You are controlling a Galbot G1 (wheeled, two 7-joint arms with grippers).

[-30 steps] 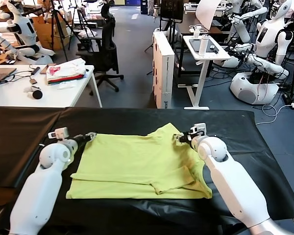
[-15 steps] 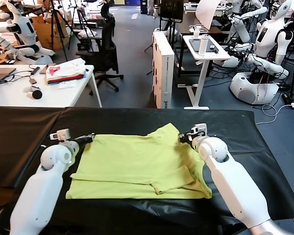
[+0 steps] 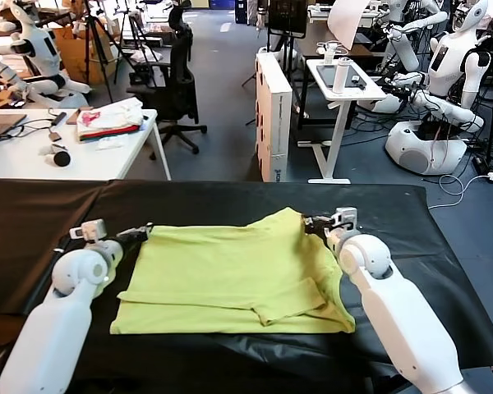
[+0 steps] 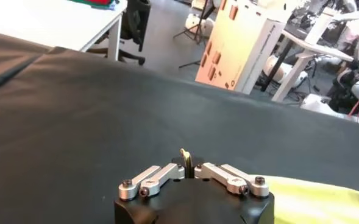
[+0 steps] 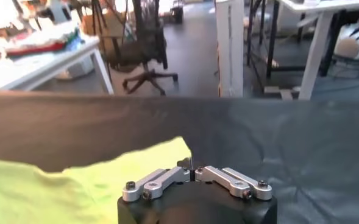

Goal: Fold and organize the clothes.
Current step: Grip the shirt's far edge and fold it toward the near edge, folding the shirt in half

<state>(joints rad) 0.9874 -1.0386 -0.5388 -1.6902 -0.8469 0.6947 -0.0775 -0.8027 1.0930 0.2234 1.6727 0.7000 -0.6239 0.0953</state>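
A lime yellow-green T-shirt (image 3: 230,271) lies on the black-covered table (image 3: 33,222), with its near part folded over in layers. My left gripper (image 3: 142,231) is shut on the shirt's far left corner. A sliver of green fabric shows between its tips in the left wrist view (image 4: 185,159). My right gripper (image 3: 311,222) is shut at the far right corner, where the cloth rises to a peak. In the right wrist view the shirt (image 5: 75,182) runs right up to the closed tips of that gripper (image 5: 191,168).
Beyond the table stand a white desk (image 3: 107,160) holding a white-and-pink fabric pile (image 3: 111,119), an office chair (image 3: 177,82), a white cabinet (image 3: 273,115) and other robots (image 3: 444,74). Black cloth lies bare either side of the shirt.
The left gripper closed on the shirt's corner and drew to the left. The right gripper rose slightly, so the far right corner of the shirt is lifted higher.
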